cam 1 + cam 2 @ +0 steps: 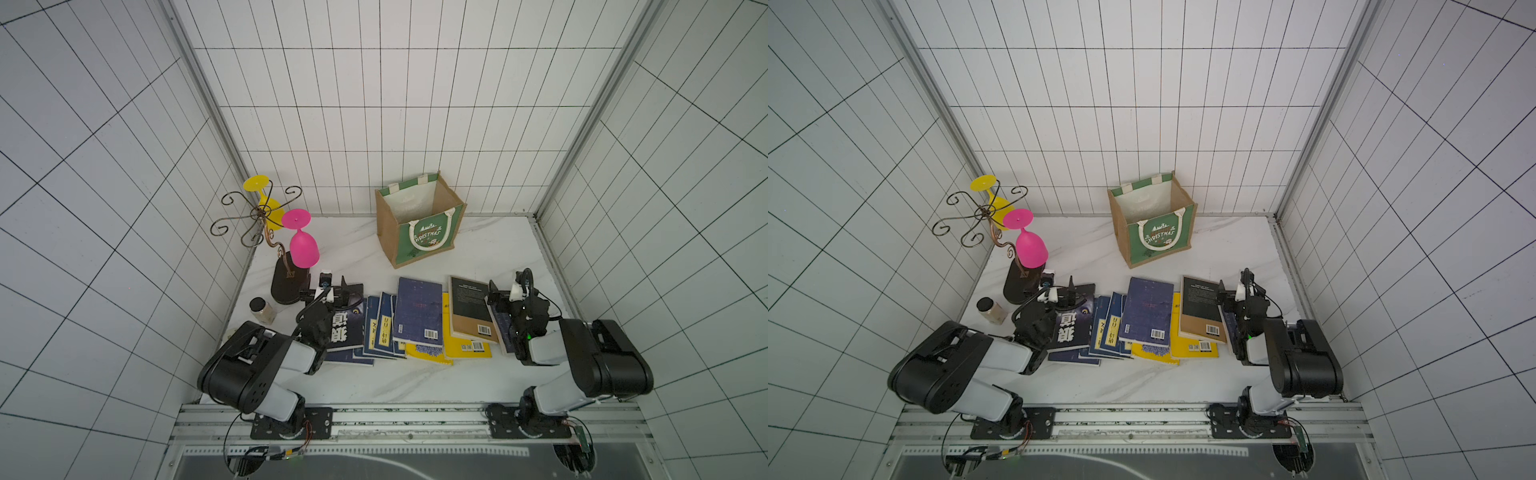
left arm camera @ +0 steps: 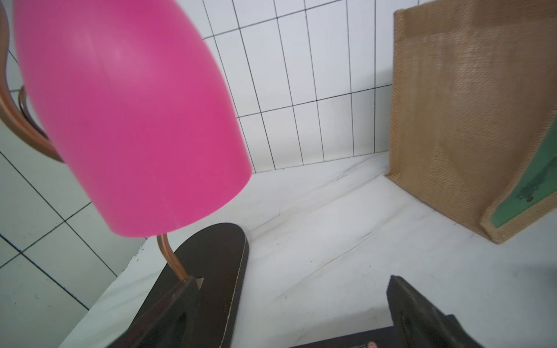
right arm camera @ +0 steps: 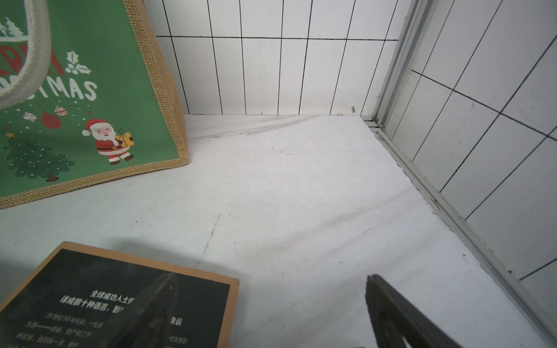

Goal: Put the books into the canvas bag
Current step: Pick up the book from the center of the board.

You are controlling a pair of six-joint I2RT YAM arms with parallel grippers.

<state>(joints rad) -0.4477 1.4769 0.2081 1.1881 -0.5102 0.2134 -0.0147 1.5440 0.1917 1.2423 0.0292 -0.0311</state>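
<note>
Several thin books lie overlapped in a row on the white table: a black one with white characters, navy ones, yellow ones and a tan-and-black one. The canvas bag stands upright and open behind them, its inside white and bare. My left gripper hangs open over the black book's far edge, holding nothing. My right gripper is open at the row's right end, one finger above the tan-and-black book's corner.
A wire glass rack with a dark base stands at the left, carrying a pink goblet close to my left gripper and a yellow goblet. A small dark-lidded jar lies nearby. Tiled walls enclose three sides.
</note>
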